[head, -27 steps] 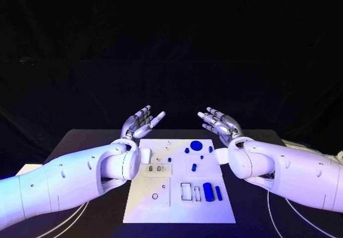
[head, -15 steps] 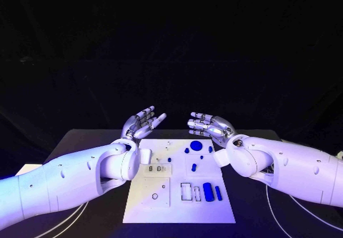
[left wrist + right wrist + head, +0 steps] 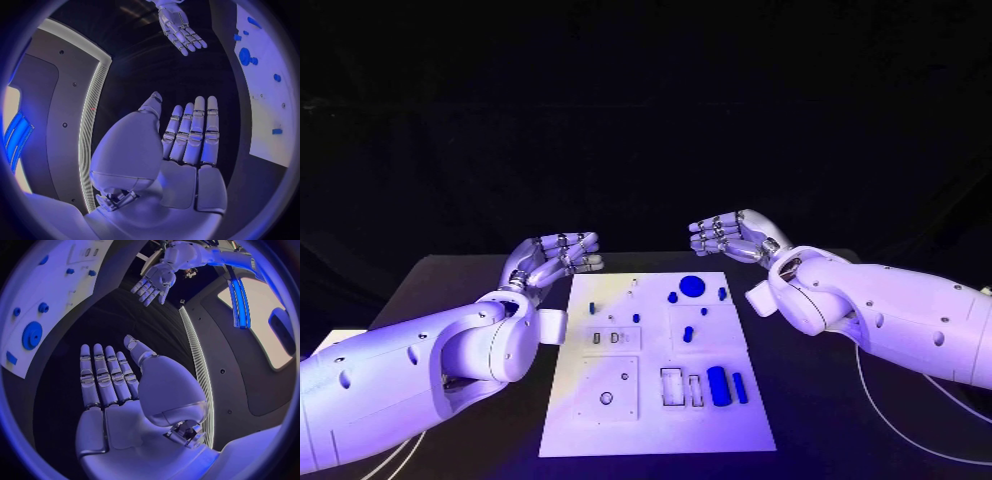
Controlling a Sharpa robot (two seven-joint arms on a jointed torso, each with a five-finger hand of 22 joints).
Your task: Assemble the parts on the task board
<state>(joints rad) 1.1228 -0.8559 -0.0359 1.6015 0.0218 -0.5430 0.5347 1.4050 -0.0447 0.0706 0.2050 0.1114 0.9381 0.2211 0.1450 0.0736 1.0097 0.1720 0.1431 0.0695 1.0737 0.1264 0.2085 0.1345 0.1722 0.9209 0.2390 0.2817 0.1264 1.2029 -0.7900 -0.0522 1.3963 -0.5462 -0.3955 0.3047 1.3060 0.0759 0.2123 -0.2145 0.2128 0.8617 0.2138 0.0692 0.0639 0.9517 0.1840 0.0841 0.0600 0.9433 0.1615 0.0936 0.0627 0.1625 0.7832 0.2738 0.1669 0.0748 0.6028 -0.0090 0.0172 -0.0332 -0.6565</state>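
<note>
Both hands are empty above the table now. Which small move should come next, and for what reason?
Probably the right hand should come down toward the long blue part lying at the near right of the task board. Both this hand and the left hand hold nothing, hover beyond the board's far end, and no part is touched yet.

White task board, blue parts, black table.

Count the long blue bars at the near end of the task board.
2. The thick blue bar and the thin blue bar lie side by side near the task board's near right corner, thin one outermost. None looks hidden.
</note>
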